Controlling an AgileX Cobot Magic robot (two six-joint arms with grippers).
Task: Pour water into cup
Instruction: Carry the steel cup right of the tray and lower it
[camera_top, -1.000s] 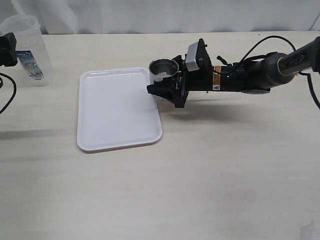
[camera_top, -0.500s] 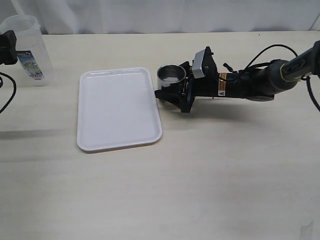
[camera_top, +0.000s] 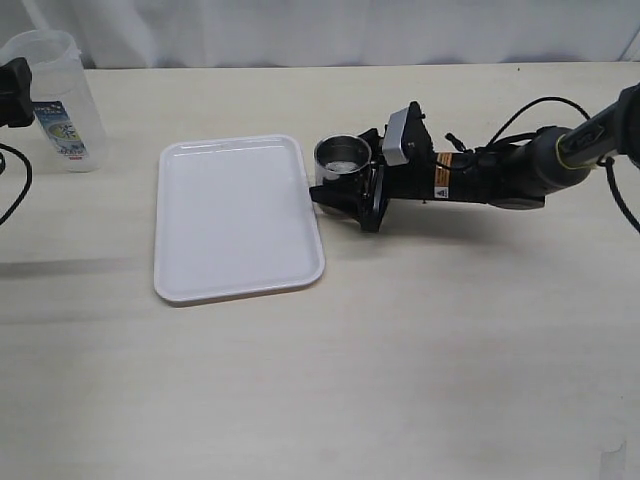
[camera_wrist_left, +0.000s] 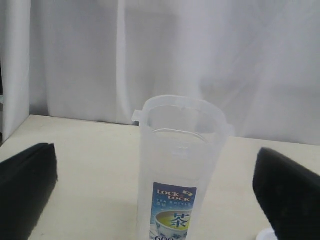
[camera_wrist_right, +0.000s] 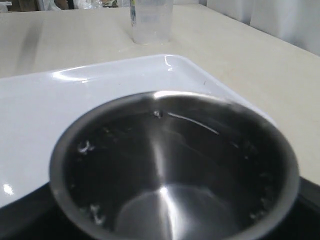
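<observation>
The right claw (camera_top: 338, 180) is closed around the cup (camera_top: 343, 158), 1 finger on each side of its steel wall, with the arm stretched low across the tabletop (camera_top: 450, 350) from the right. The cup is upright, mouth up, just beside the right edge of the white tray (camera_top: 235, 215) and off it. Whether its base rests on the tabletop or hangs slightly above it is hard to tell. In the right wrist view the cup (camera_wrist_right: 172, 170) fills the lower middle of the frame. Droplets cling to its dark inner wall, and the shine at the bottom may be water (camera_wrist_right: 165, 210). Far left, the left claw (camera_wrist_left: 157, 190) stands wide open, its 2 fingers well apart on either side of the clear container (camera_wrist_left: 180, 150), touching nothing.
</observation>
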